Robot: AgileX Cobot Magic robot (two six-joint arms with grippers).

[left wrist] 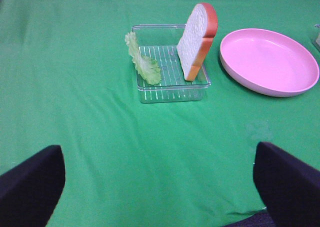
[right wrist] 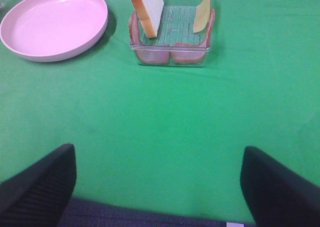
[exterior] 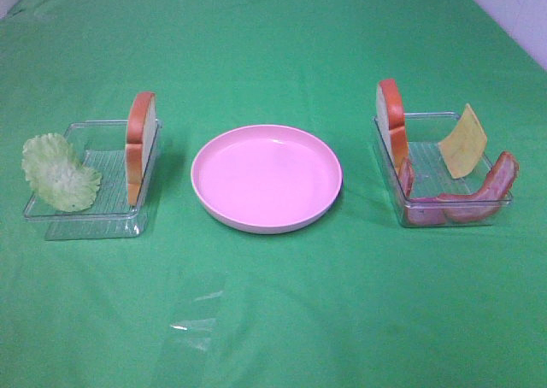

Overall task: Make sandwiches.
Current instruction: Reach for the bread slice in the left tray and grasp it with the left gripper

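The sandwich parts lie apart in two clear trays. The left tray [exterior: 51,215] holds a pale green lettuce leaf [exterior: 58,174] and an upright bread slice [exterior: 140,146]; both show in the left wrist view, lettuce [left wrist: 143,62] and bread [left wrist: 197,39]. The right tray [exterior: 504,202] holds an upright bread slice [exterior: 391,119], a yellow cheese square [exterior: 463,140] and reddish bacon strips [exterior: 479,202]. The left gripper [left wrist: 160,187] and right gripper [right wrist: 157,187] are open and empty, well short of the trays. Neither gripper shows in the exterior high view.
A round pink plate [exterior: 209,202] stands between the trays, with nothing on it. A green cloth [exterior: 273,320] covers the table. A faint clear plastic sheen [exterior: 192,324] lies on the cloth in front of the plate.
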